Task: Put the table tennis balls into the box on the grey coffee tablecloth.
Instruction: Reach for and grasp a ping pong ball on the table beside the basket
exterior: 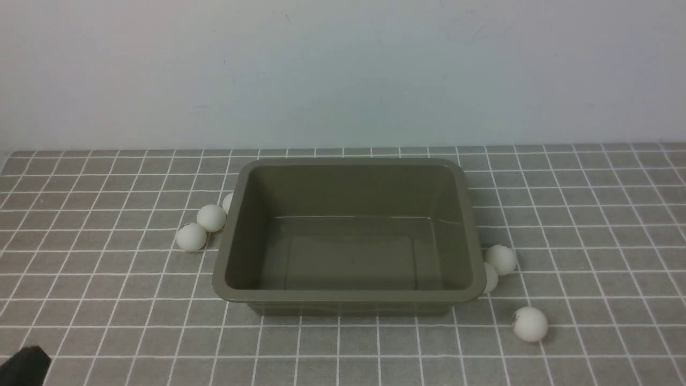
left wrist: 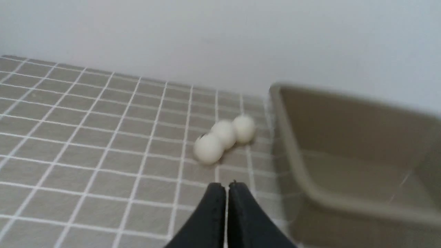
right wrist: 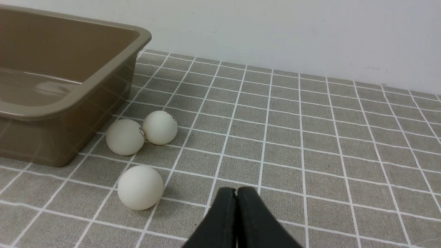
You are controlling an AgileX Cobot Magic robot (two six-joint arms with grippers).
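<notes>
The olive-grey box (exterior: 347, 295) stands empty in the middle of the grey checked tablecloth (exterior: 107, 300). Three white balls lie by its left wall: one (exterior: 191, 237), one (exterior: 211, 217), and one (exterior: 228, 202) half hidden by the rim. Three lie at its right: one (exterior: 501, 259), one (exterior: 490, 277) against the wall, and one (exterior: 530, 324) nearer me. My left gripper (left wrist: 226, 186) is shut and empty, short of the left balls (left wrist: 208, 148). My right gripper (right wrist: 236, 191) is shut and empty, beside the nearest right ball (right wrist: 140, 187).
A pale wall (exterior: 343, 69) closes the back edge of the cloth. A dark part of my left arm (exterior: 24, 367) shows at the front left corner. Bare cloth lies in front of the box and far right.
</notes>
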